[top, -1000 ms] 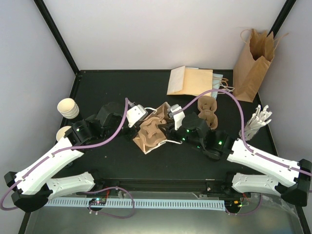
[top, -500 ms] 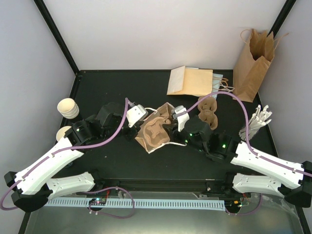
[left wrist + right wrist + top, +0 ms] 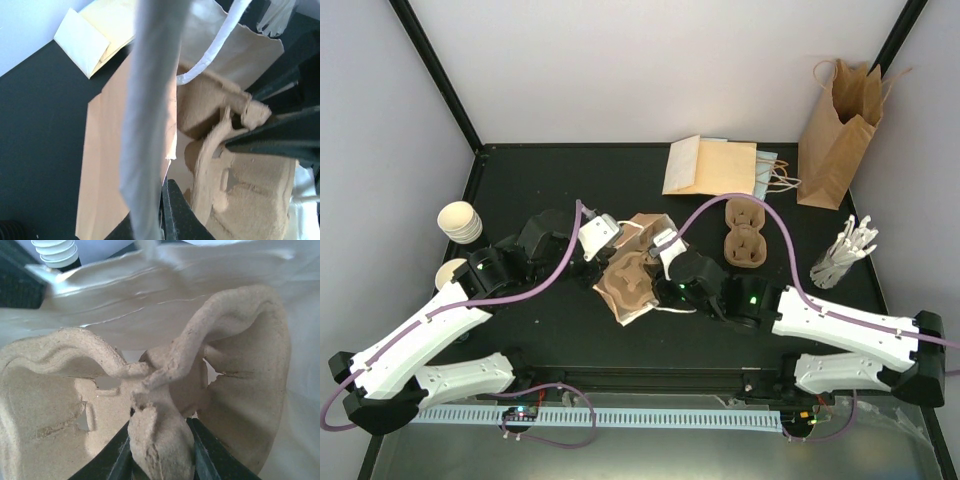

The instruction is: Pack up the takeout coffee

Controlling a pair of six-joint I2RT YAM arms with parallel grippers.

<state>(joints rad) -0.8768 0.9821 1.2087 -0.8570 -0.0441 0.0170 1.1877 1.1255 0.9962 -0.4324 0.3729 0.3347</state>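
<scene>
Early going, by my reading. A tall kraft bag (image 3: pixel 840 125) stands untouched at the far right, with flat bags (image 3: pixel 712 166) lying to its left; a second kraft bag (image 3: pixel 105 165) lies open at the centre, its edge pinched in the clamped-shut left gripper (image 3: pixel 162 210); the right gripper (image 3: pixel 161 450) squeezes the middle ridge of a moulded pulp cup carrier (image 3: pixel 60 390), seemingly part way into that bag, though folds hide how far; a spare carrier (image 3: pixel 744 234) lies right of centre. The takeout coffee cups (image 3: pixel 460 221) sit stacked at the left, lidless, none in a carrier or bag; loading them remains. No brand, label or writing is readable.
</scene>
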